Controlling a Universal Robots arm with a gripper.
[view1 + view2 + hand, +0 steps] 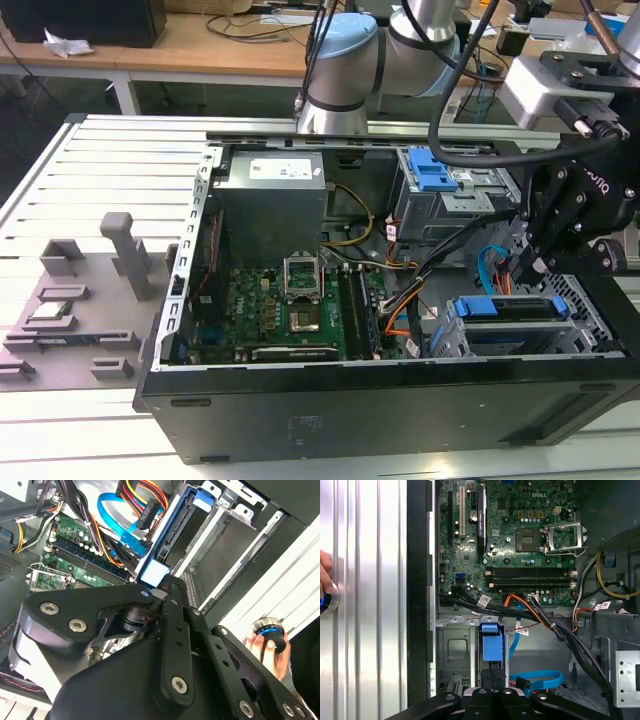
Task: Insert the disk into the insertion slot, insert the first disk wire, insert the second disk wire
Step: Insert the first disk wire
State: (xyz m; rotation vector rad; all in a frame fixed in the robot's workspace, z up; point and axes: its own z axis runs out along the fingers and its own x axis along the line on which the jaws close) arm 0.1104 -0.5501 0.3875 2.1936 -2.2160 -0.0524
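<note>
Probably a robotics lab or workshop; an opened desktop computer case (400, 410) lies on a ribbed aluminium bench (130, 160); grey fixture blocks (70, 300) sit near the bench's edge at the exterior view's left; wooden desks (210, 50) with cables (260, 25) stand behind.

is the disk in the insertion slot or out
In. The disk sits in its blue frame inside the insertion slot, per the exterior view.

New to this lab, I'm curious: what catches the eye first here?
An open computer case lies on the slotted metal table, its green motherboard bared. At the exterior view's right, the black gripper hangs over the blue-framed disk sitting in the insertion slot.
</note>
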